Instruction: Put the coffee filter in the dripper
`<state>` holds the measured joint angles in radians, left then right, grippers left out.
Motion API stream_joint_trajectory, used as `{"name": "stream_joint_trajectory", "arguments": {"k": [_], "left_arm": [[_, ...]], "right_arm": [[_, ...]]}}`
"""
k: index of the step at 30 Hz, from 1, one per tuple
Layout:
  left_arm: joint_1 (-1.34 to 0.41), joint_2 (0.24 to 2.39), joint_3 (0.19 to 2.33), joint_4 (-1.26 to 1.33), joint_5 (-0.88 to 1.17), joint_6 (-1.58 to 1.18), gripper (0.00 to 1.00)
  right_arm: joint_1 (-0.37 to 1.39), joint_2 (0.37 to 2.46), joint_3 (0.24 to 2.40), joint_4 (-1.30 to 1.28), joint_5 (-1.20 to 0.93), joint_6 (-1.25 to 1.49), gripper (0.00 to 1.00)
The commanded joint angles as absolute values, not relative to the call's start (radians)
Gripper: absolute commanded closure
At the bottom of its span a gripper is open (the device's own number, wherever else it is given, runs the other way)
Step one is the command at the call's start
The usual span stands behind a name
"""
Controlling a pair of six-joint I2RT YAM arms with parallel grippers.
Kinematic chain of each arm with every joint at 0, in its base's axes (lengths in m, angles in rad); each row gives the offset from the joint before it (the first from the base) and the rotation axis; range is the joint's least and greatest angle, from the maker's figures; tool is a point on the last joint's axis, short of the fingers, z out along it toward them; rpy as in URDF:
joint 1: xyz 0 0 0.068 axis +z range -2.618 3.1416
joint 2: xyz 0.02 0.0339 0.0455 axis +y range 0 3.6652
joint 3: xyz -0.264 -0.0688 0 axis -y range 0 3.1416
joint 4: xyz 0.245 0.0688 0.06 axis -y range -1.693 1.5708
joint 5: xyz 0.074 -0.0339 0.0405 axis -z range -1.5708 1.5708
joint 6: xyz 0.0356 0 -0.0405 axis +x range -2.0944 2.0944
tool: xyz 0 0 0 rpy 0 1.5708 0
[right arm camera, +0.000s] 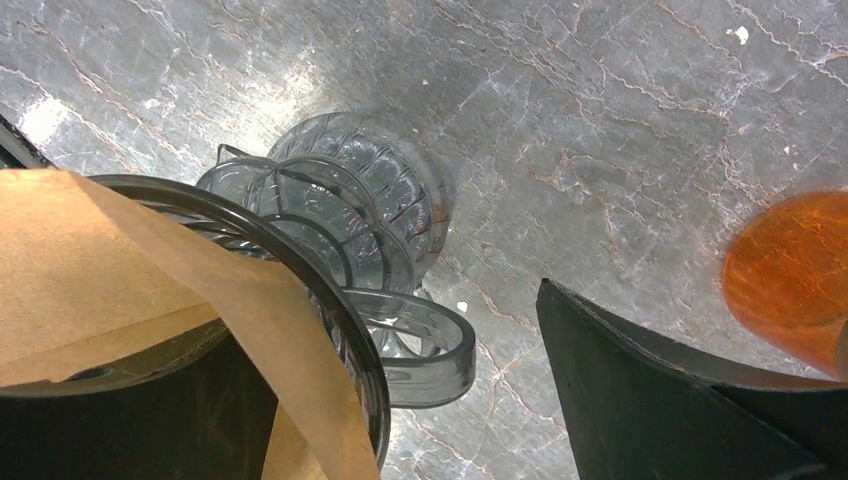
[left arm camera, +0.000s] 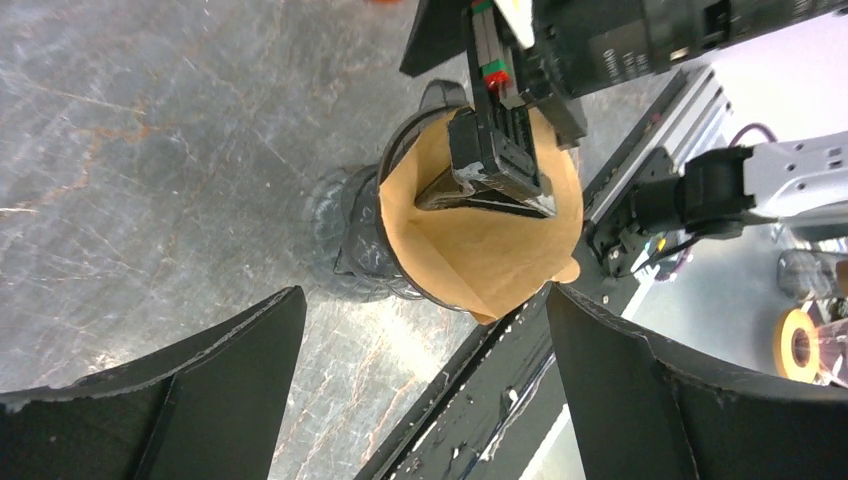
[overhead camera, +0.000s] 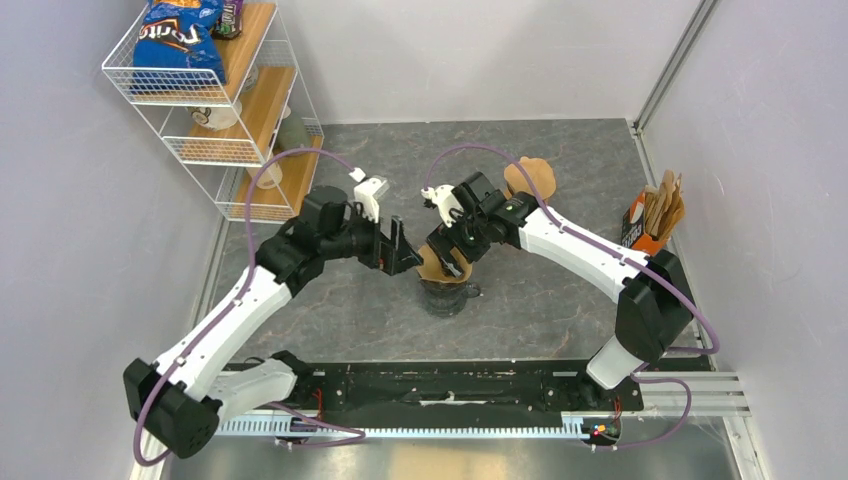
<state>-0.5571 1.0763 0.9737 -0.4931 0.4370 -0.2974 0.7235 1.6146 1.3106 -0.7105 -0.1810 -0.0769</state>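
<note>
A smoky clear dripper stands mid-table with a brown paper coffee filter sitting in its cone. The left wrist view shows the filter opened inside the dripper, with one finger of my right gripper down inside the paper. My right gripper is open, and its jaws straddle the filter and the dripper's rim; its other finger is clear outside, past the handle. My left gripper hangs open just left of the dripper, holding nothing.
A wire shelf with a chip bag stands at the back left. A brown stack of filters lies behind the right arm. An orange box of brown paper goods sits by the right wall. A black rail runs along the near edge.
</note>
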Motion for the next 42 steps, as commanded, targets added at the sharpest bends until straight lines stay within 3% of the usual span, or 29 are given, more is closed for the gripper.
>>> {"name": "stream_joint_trajectory", "arguments": {"k": [1,14,42], "left_arm": [[-0.49,0.995,0.954,-0.43,0.525,-0.349,0.02],[-0.363,0.888,0.954,-0.41,0.543,-0.371,0.02],[-0.354,0.883,0.966,-0.423,0.556,-0.35,0.01]], "right_arm": [[0.725,1.599,1.312,-0.674,-0.157,-0.102,0.03],[0.741,1.623,1.275,-0.644,-0.114,-0.127,0.03],[0.742,1.596,1.297,-0.666,-0.122,-0.141,0.03]]}}
